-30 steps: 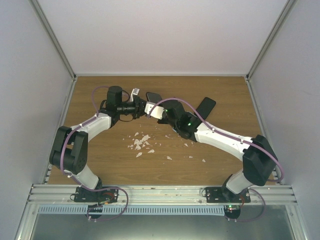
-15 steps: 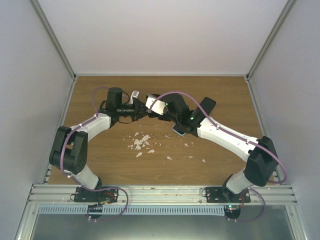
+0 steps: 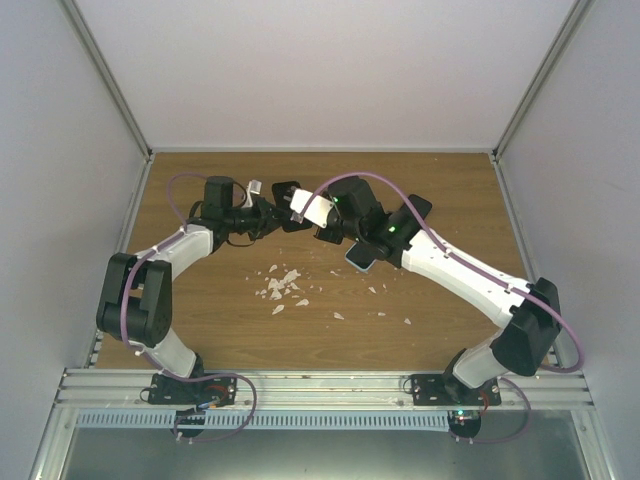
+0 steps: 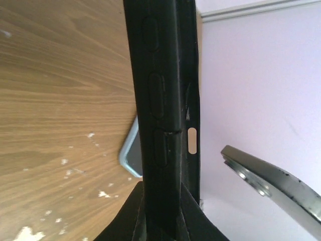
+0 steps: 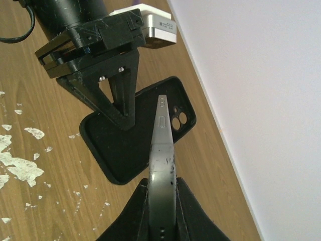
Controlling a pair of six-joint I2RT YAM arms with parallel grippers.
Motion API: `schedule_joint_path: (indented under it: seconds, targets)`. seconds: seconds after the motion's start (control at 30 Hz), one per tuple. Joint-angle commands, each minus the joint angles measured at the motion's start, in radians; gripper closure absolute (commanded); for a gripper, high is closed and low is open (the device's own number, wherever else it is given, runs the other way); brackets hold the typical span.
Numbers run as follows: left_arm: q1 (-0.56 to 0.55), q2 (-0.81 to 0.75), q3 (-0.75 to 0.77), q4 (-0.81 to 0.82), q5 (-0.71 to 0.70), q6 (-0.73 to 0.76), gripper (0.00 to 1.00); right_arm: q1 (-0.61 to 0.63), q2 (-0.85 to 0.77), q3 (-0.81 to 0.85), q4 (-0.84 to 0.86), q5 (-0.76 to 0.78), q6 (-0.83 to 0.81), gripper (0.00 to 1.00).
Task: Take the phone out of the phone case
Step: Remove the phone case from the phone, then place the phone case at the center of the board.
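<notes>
- Left gripper [image 4: 163, 201] is clamped shut on the black phone case [image 5: 125, 150], which I see edge-on from its wrist camera.
- Right gripper [image 5: 161, 188] is pinched shut on the phone [image 5: 162, 145].
- The phone is out of the case, just beside its open cavity; the left wrist view shows a gap between them.
- White flakes [image 3: 283, 285] litter the table [image 3: 200, 310]; another dark phone [image 3: 411, 212] lies beside the right arm.

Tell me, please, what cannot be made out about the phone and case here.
Left wrist view: the phone case is edge-on, so its inside is unseen; the phone is cut off by the right edge.
Right wrist view: the phone's screen is unseen, edge-on; its lower end hides between the right jaws.
Top view: both are too small to tell apart.
</notes>
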Motion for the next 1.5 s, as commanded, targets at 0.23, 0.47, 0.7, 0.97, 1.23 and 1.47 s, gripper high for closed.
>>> schedule_joint_path:
  seconds: [0.23, 0.47, 0.7, 0.97, 1.23, 1.47]
  targets:
    - [0.12, 0.032, 0.129, -0.23, 0.013, 0.45, 1.0, -0.019, -0.044, 0.023, 0.01, -0.029, 0.047, 0.99]
    - [0.199, 0.114, 0.211, -0.304, 0.077, 0.555, 1.0, -0.032, -0.044, 0.013, 0.01, -0.034, 0.055, 1.0]
    - [0.204, 0.213, 0.317, -0.342, 0.087, 0.596, 1.0, -0.039, -0.035, 0.001, 0.026, -0.016, 0.045, 1.0]
    - [0.129, 0.359, 0.438, -0.384, 0.119, 0.598, 1.0, -0.05, -0.031, -0.044, 0.058, 0.059, 0.009, 1.0]
    - [0.047, 0.465, 0.473, -0.376, 0.098, 0.55, 1.0, -0.076, -0.027, -0.066, 0.072, 0.077, 0.01, 0.99]
    - [0.018, 0.545, 0.51, -0.379, 0.074, 0.51, 1.0, -0.098, -0.017, -0.088, 0.096, 0.079, 0.01, 1.0]
